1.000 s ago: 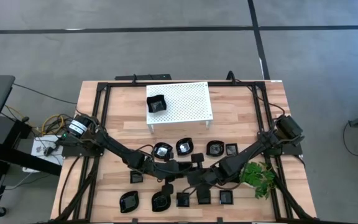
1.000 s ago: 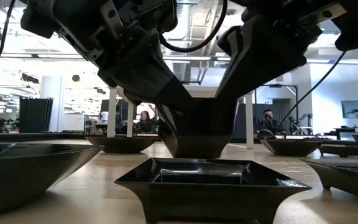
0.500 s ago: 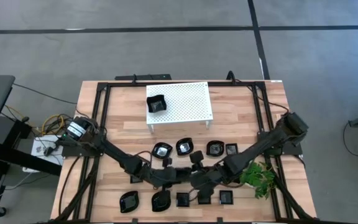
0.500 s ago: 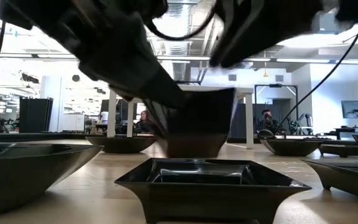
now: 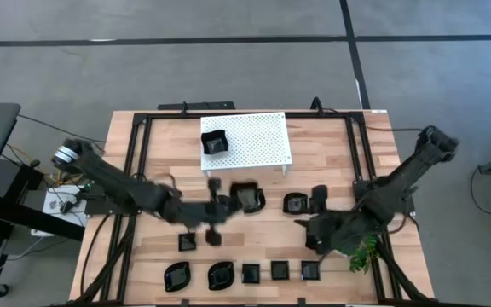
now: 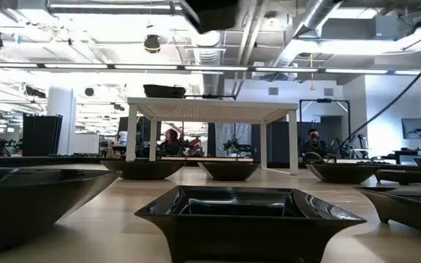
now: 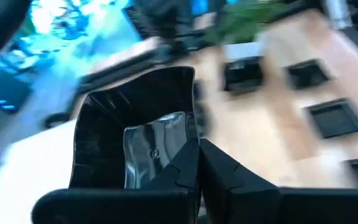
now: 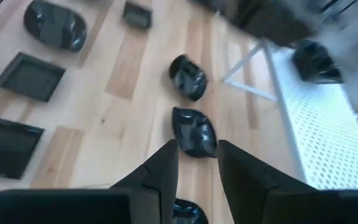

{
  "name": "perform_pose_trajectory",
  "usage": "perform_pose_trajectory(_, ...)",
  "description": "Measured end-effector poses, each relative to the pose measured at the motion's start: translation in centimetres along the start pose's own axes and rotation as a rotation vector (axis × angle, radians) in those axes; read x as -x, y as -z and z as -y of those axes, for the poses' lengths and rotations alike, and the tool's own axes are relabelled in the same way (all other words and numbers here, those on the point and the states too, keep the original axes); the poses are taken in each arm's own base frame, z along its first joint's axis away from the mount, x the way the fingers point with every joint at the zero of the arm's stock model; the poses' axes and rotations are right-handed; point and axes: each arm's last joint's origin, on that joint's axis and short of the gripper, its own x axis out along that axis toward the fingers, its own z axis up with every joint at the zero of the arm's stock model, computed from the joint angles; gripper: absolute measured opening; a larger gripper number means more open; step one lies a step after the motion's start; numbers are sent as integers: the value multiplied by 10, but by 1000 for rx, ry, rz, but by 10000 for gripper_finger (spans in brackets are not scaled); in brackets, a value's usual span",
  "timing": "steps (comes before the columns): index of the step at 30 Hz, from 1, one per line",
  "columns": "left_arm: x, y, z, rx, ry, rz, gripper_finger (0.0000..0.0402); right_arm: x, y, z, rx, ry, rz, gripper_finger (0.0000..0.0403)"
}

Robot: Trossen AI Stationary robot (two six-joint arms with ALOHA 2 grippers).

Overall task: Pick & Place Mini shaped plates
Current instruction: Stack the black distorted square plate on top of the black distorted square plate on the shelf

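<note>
A glossy black square mini plate (image 7: 135, 134), pinched by one wall in the shut left jaws above the worktop's middle, could be tipped loose, while the right jaws (image 8: 197, 163) are held part open and empty.

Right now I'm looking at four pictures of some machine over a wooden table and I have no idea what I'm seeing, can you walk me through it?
It is a robot with two dark arms, each ending in a two-finger claw. One picture looks straight down on the table, one looks level across it, and two come from cameras on the wrists. On the wood lie many small glossy black dishes, a white rack with holes with one dish on it, and a green plant. The left claw is shut on the rim of a wavy black dish, lifted above the table. The right claw holds nothing and is open over the dishes.
</note>
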Motion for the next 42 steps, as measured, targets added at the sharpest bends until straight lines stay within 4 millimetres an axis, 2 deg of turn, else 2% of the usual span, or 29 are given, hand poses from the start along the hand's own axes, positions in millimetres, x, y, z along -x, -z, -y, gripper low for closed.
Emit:
perform_pose_trajectory(4,20,6,-54,31,-110,-61,7,-6,44,3,-114,13,141,107)
perform_pose_trajectory(6,25,15,-77,38,-160,-125,7,-9,58,9,-137,24,190,107)
perform_pose_trajectory(9,26,32,-103,39,-226,-184,6,-7,62,21,-218,-13,259,108)
perform_pose_trajectory(13,19,59,-124,69,-175,-237,7,-3,58,32,-293,-65,306,108)
perform_pose_trajectory(17,11,84,-131,55,-158,-313,6,-5,58,32,-296,-63,298,108)
perform_pose_trajectory(22,6,97,-133,55,-119,-336,6,-12,60,26,-248,-61,266,108)
perform_pose_trajectory(35,6,101,-138,66,-162,-352,11,-23,58,31,-256,-32,257,109)
perform_pose_trajectory(42,5,102,-141,142,-185,-353,28,-26,57,35,-269,-58,267,109)
